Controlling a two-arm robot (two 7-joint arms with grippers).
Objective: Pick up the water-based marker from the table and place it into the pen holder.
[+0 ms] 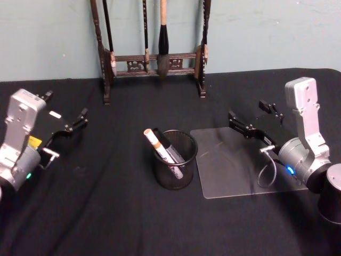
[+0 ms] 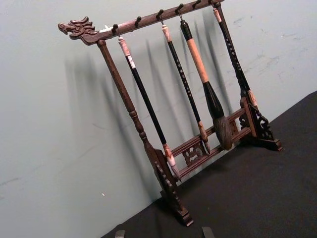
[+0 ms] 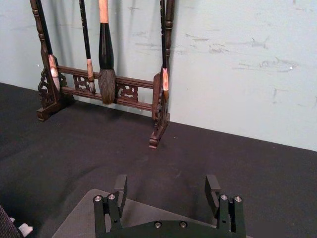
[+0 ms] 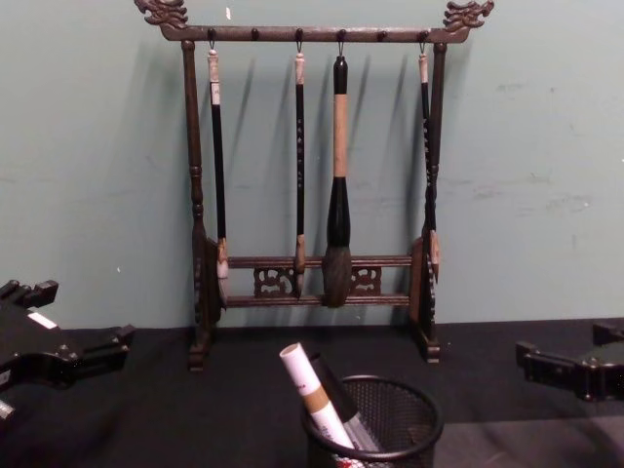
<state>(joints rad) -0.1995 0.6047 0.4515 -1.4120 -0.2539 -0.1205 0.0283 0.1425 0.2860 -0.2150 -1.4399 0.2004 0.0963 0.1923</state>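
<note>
- Black wire-mesh pen holder (image 1: 176, 160) is standing upright near the middle of the bench (image 1: 106, 213), just left of a clear plastic sheet (image 1: 234, 160) lying flat on the dark cloth.
- Water-based marker (image 1: 160, 148), white-bodied with an orange-brown band near its upper end, is leaning inside the pen holder, tilted up and toward the robot's left; its top is sticking out above the rim.
- Beside it a darker pen (image 1: 171, 149) is resting in the same cup, leaning the same way; in the chest view both are showing above the mesh (image 4: 375, 424), the marker (image 4: 307, 390) in front.
- Left end effector (image 1: 74, 124) is hovering over the left part of the bench, well apart from the pen holder; its fingers are standing spread and holding nothing.
- Right end effector (image 1: 256, 120) is hovering over the far edge of the plastic sheet; in the right wrist view its two black fingers (image 3: 120, 186) are standing wide apart and carrying nothing, with a corner of the sheet (image 3: 84, 213) below them.
- Dark wooden brush rack (image 1: 154, 61) with dragon-carved ends is standing at the back of the bench against a pale green wall (image 1: 266, 32); several calligraphy brushes are hanging from it, the thickest brush (image 4: 337, 195) near the middle.
</note>
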